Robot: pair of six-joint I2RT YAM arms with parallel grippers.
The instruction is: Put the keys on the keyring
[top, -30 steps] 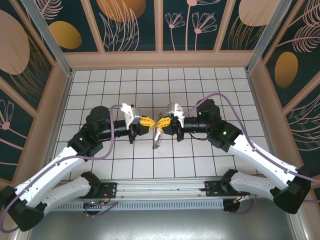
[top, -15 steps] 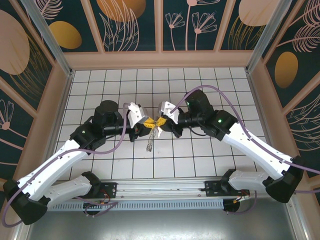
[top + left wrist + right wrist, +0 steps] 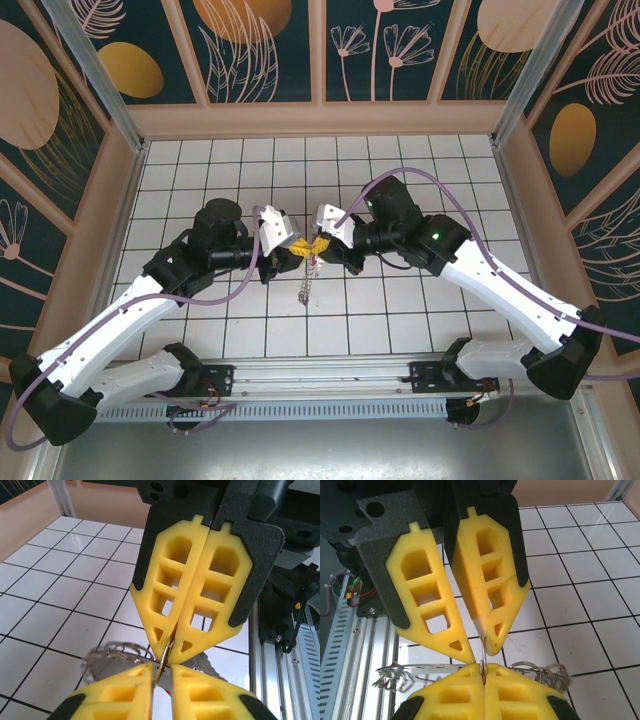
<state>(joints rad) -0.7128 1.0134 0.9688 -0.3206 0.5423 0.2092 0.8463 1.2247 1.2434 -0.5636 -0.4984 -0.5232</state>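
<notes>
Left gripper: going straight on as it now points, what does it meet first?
Probably the keyring, edge-on at the left gripper's tips; behind it the right gripper, tip to tip.

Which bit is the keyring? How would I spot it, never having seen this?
In the middle of the white tiled table, the left gripper and right gripper meet tip to tip. The keyring is the thin metal ring pinched edge-on between the right one's yellow fingers. Its jagged, silvery fringed rim sets it apart from the smooth plastic around it.
</notes>
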